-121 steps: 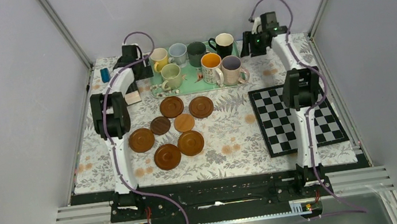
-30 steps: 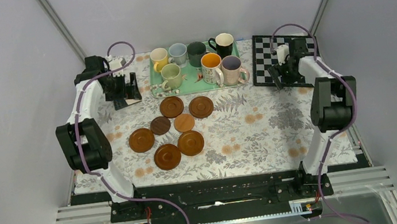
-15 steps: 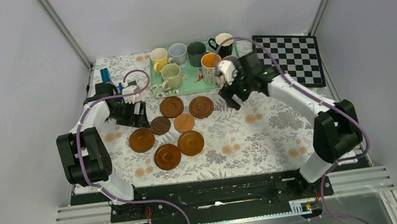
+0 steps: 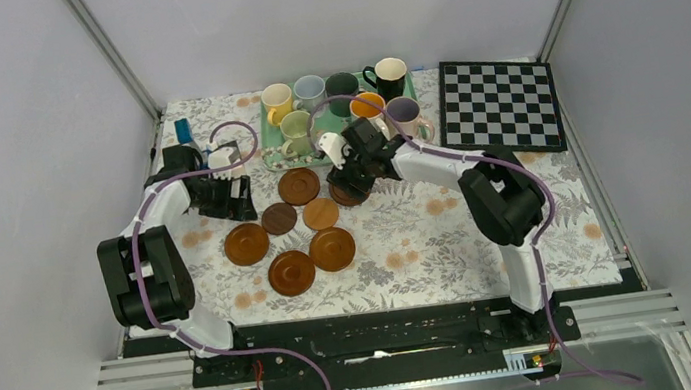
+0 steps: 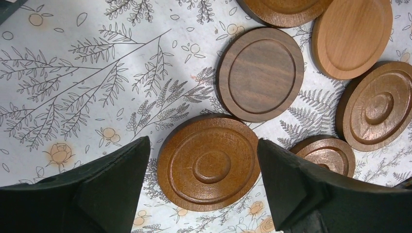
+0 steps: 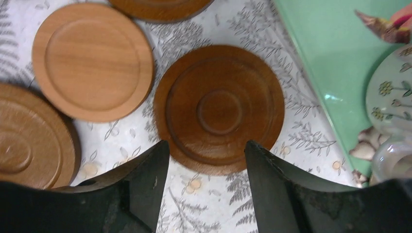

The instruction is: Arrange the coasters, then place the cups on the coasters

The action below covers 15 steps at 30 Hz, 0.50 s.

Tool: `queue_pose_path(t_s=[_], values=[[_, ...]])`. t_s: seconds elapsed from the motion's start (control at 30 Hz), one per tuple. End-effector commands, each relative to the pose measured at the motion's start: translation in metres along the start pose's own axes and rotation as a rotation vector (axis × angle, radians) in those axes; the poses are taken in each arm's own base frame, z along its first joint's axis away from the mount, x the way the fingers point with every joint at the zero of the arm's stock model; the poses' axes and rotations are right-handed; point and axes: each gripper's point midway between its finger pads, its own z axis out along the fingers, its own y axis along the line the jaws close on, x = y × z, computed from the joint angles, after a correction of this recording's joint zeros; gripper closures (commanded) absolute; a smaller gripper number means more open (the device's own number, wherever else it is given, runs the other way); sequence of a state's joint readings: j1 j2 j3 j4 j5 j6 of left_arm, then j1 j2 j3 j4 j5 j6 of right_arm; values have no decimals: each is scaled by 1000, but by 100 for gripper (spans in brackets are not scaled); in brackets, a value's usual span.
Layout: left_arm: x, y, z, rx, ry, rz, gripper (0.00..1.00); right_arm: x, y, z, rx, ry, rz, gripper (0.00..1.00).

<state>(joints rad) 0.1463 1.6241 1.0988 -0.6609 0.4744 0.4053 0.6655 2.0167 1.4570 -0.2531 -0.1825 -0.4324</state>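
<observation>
Hardly any of the job looked done. All seven coasters (image 4: 291,273) lay in a loose bunch on the flowered cloth (image 4: 449,242), left of the table's middle. Several were touching or nearly so, and none was spaced out for a cup. The seven cups (image 4: 310,90) stood crowded on the green tray (image 6: 335,53) at the table's far edge, not one of them on a coaster. By my reckoning the arranging was only starting, and all the cup-placing was left.

Both arms were down over the bunch. The left gripper (image 5: 201,158) hung above the ringed coaster (image 5: 209,162) at the left of the group, its fingers spread wide to either side and holding nothing. The right gripper (image 6: 206,150) was over the coaster nearest the tray (image 6: 218,104), its fingers parted to a middling gap and empty too. That disc lay flat on the cloth, just beside the tray's near rim. Whether any fingertip touched the cloth I couldn't tell.

The checkerboard (image 4: 499,104) sat in the far right corner. I found no brand, label or lettering to read anywhere. The markings I saw were printed leaves and flowers on the cloth, decoration on the tray and small flowers on the flowered cup (image 6: 388,92).
</observation>
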Motion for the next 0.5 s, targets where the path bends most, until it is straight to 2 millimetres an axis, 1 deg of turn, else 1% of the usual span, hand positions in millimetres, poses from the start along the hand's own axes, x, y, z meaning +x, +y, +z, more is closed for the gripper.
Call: queue_pose_path(t_s=[0.0, 0.13, 0.3, 0.4, 0.47], values=[[-31, 6, -16, -46, -105, 31, 13, -41, -21, 4, 94, -92, -4, 36], [-36, 9, -15, -50, -117, 27, 13, -26, -18, 20, 84, -59, -11, 42], [-44, 9, -16, -46, -137, 26, 14, -2, -20, 39, 108, 2, -12, 46], [-47, 10, -16, -46, -142, 30, 14, 13, -24, 43, 137, 49, -15, 48], [-50, 10, -17, -41, -149, 41, 14, 21, -22, 40, 131, 80, -22, 49]])
